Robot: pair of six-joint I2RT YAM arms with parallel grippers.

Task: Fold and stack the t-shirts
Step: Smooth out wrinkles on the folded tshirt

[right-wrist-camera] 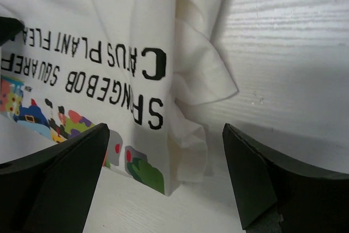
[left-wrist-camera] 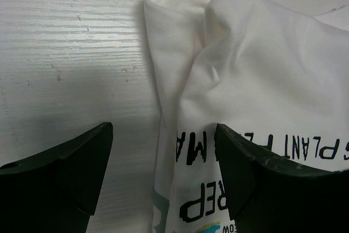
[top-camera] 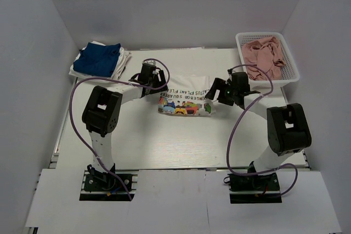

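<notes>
Top external: find the folded white t-shirt (top-camera: 185, 101) mid-desk (top-camera: 164, 146), flanked by left hand (left-wrist-camera: 163, 156) and right hand (right-wrist-camera: 166, 162), both spread wide, gripping nothing. Pinch every layer at each short end, lift level, carry onto the blue t-shirt (top-camera: 98, 60) pile back-left. Readable print: "SPONGEBOB SQUAREP…", "CACTUS PLANT FLEA".

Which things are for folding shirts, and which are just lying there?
For the job: folded white cloth t-shirt with colourful print; royal-blue cloth t-shirt stacked on another white t-shirt.
Also for the job: white plastic lattice basket; crumpled pink cloth inside it.
Just lying about: nothing.
</notes>
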